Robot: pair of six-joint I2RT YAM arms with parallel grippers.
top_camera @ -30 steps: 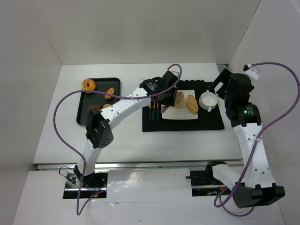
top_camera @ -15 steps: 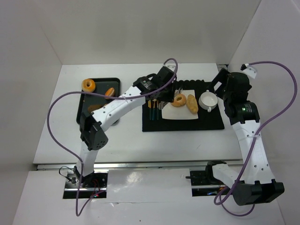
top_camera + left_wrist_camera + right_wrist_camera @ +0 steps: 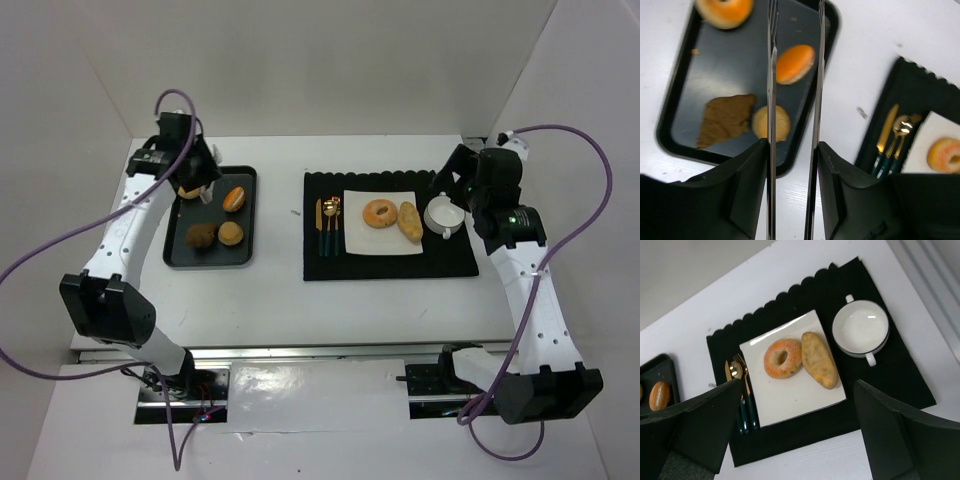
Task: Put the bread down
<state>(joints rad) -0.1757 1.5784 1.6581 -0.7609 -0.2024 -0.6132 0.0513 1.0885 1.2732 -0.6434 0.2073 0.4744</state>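
Left jaws: narrow gap, empty, over tray.
Right jaws: wide, empty.
On plate: ring, roll.
On tray, far left: four bread pieces.
Handling: light, soft; to be gripped gently across the middle.

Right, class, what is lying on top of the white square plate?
A glazed ring and an oval roll lie side by side on the plate. The plate surface beneath them is only partly covered, so much of it can be seen.

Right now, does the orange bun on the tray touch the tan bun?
Apart. The top external view shows bare black tray between the orange bun and the tan bun.
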